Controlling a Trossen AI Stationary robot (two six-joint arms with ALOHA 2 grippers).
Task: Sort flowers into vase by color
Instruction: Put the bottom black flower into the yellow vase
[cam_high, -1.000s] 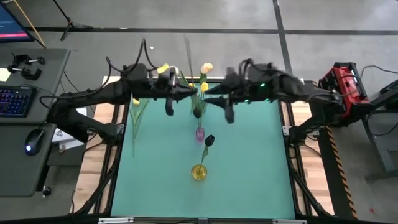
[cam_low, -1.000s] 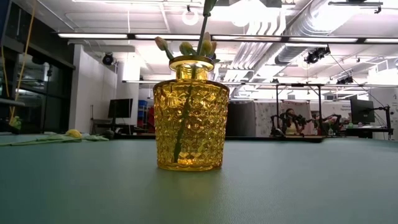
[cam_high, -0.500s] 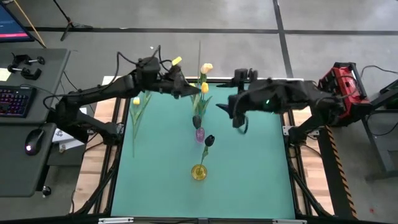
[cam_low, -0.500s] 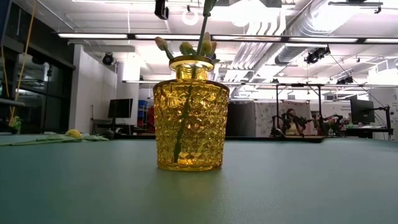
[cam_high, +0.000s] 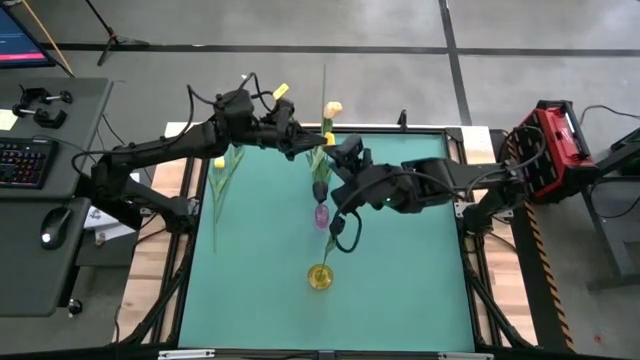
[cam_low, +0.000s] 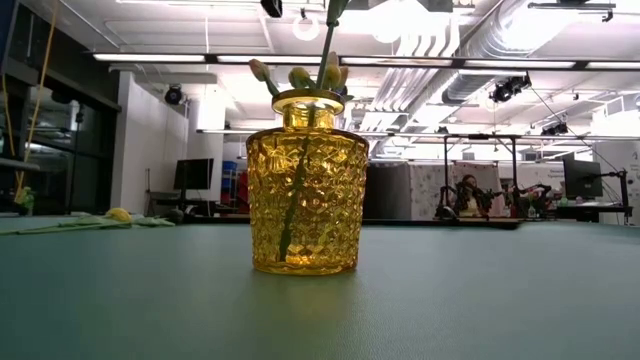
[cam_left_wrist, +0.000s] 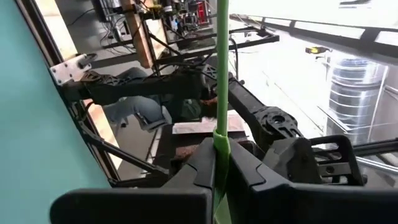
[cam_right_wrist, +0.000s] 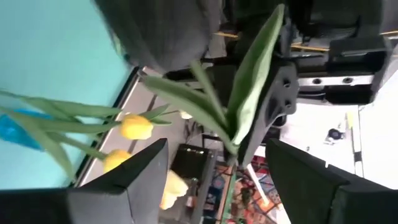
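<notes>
From above, the teal table (cam_high: 400, 270) carries a yellow vase (cam_high: 320, 277) and a purple vase (cam_high: 321, 214); the left gripper (cam_high: 300, 140) sits by the far edge, the right gripper (cam_high: 343, 232) close beside it. The low view alone shows the yellow vase's knobbly glass against a ceiling-lit workshop. The left wrist view shows fingers pinching a green stem (cam_left_wrist: 221, 93). The right wrist view shows wide-apart fingers around a dark tulip (cam_right_wrist: 161, 31), with yellow tulips (cam_right_wrist: 135, 127) beyond.

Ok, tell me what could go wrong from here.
1. The right claw stands open around the dark purple tulip, which the left claw holds by the stem. A sideways pull could drag it out of the left claw.
2. The left claw is shut on a long green stem close to the right arm. The two might collide near the small purple vase.
</notes>
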